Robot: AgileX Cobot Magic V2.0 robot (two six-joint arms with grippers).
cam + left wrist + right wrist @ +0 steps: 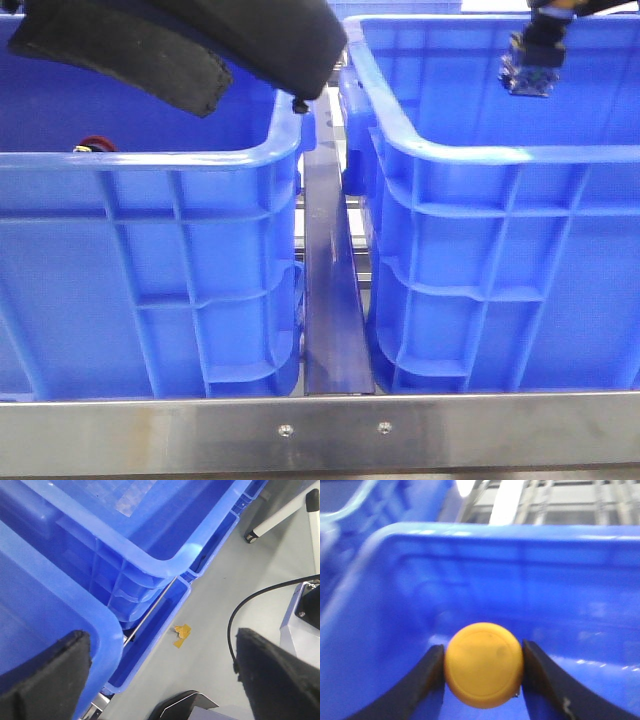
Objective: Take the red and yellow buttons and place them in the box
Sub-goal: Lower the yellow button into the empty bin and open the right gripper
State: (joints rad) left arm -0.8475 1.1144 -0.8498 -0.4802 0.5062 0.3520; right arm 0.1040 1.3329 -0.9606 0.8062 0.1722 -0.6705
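While your right end effector (483,672) is clamped on the yellow button (483,672), its two dark fingers pressing the cap from either side, you still have it up over a blue box (600,605), with the far wall and rolled rim rising behind it. From the front, that arm's tip (530,62) hangs over the right-hand box (500,280), so a release there should drop the button where it belongs. I judge the grip is across the cap's widest part, which keeps the dome from slipping.

Your left end effector (160,675) stands apart and holds nothing; it rides above the left box's (150,280) rim, near the gap between the two. A red button (93,145) peeks just over that box's near rim at the left.

Room is tight: the boxes sit close, a metal rail (333,290) between them, and thick rims wait to catch a finger. Lift straight up before crossing either edge.
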